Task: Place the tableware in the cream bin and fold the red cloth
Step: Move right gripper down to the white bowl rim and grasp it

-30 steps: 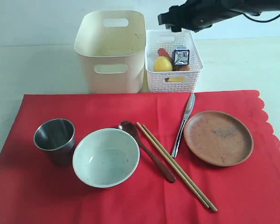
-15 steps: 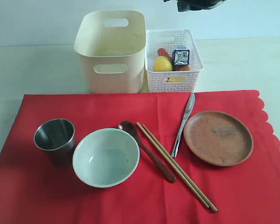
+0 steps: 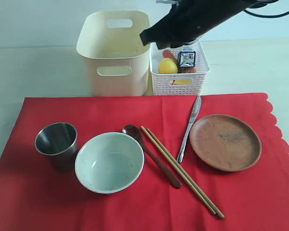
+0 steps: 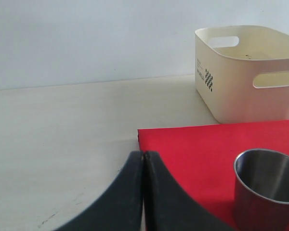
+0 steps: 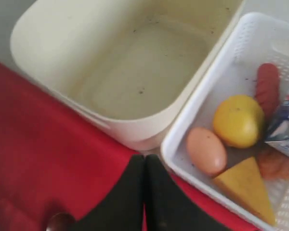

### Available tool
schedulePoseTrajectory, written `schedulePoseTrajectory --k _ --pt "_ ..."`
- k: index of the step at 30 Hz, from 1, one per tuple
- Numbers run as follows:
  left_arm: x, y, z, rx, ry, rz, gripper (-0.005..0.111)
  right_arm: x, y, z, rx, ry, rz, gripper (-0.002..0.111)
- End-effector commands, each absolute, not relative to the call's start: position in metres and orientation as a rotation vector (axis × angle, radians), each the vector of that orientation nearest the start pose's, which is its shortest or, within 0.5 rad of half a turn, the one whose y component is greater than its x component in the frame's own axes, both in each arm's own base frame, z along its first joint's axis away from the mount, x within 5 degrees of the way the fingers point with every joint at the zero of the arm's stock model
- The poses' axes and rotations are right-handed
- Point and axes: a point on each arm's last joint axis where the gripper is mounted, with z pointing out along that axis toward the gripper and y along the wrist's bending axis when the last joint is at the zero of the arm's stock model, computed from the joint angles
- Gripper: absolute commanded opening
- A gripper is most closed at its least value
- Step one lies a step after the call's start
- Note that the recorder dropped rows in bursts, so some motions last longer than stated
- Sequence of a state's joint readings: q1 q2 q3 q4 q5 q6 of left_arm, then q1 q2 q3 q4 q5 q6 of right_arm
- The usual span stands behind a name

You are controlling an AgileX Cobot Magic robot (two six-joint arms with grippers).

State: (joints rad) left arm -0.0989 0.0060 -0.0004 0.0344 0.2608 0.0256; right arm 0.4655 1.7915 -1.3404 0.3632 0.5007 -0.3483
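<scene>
The red cloth lies flat and carries the steel cup, speckled bowl, brown spoon, chopsticks, knife and reddish-brown plate. Behind the cloth stands the cream bin, with nothing in it. My right gripper hangs shut and holds nothing, above the gap between the bin and the white basket; its tips are pressed together. My left gripper is shut too, held well above the table, short of the cloth's corner and the cup. The exterior view does not show it.
A white perforated basket beside the bin holds a lemon, egg, cheese wedge, sausage and a small carton. Pale tabletop surrounds the cloth.
The right arm rose almost out of the exterior view, then came back down and leftward over the bin and basket. Its jaws have shut. The tableware has not moved.
</scene>
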Motion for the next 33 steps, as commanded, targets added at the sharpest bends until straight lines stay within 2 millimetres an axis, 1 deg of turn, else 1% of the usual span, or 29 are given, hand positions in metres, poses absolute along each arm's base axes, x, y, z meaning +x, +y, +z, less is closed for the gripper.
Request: schedulePoseTrajectory --k 1,4,9,13,16,23,28,33 --pt "0.055 -0.005 0.19 0.133 1.735 -0.025 0.003 0.334 0.216 0.247 -0.782 2.285 0.407 0.0" --pt "0.055 -0.005 0.19 0.133 1.735 -0.025 0.003 0.321 0.23 0.24 -0.843 2.264 0.411 0.0" --pt "0.055 -0.005 0.19 0.133 1.735 -0.025 0.003 0.3 0.251 0.232 -0.993 2.219 0.411 0.0" --pt "0.055 -0.005 0.19 0.133 1.735 -0.025 0.003 0.287 0.265 0.231 -1.084 2.183 0.419 0.0" --pt "0.055 -0.005 0.19 0.133 1.735 -0.025 0.003 0.282 0.271 0.231 -1.105 2.17 0.426 0.0" --pt "0.055 -0.005 0.19 0.133 1.735 -0.025 0.003 0.282 0.271 0.23 -1.109 2.172 0.424 0.0" --pt "0.055 -0.005 0.19 0.133 1.735 -0.025 0.003 0.278 0.269 0.226 -1.151 2.217 0.426 0.0" --pt "0.055 -0.005 0.19 0.133 1.735 -0.025 0.003 0.27 0.262 0.209 -1.21 2.262 0.403 0.0"
